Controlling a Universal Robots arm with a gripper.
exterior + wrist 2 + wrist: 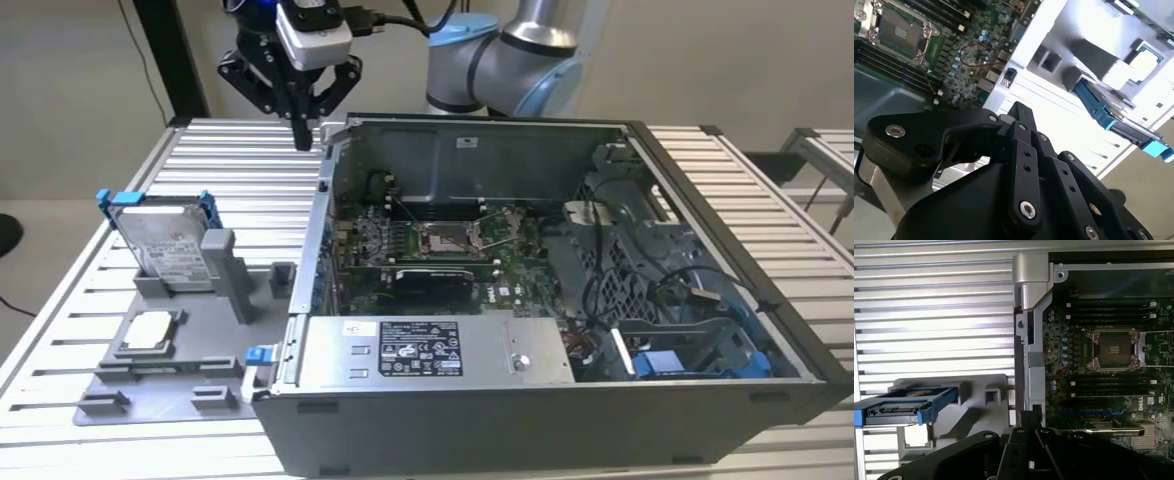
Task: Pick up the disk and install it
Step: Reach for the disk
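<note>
My black tool (304, 140) hangs empty, fingers pressed together, above the far corner of the open grey computer case (534, 425). The disk (170, 248), a silver drive in a blue plastic carrier, stands upright in a grey holder (230, 270) on the slatted tabletop (227, 160), at the exterior view's left of the case. I judge that a straight drop would strike the case wall. I cannot read the black-and-white label (418, 350).

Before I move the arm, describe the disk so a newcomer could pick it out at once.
Beside the open computer case, at the exterior view's left, a grey holder lies on the slatted table. The disk stands on edge at the holder's far end. Its bright blue frame and white label set it apart from the small silver chip lying flat nearer the camera.
</note>
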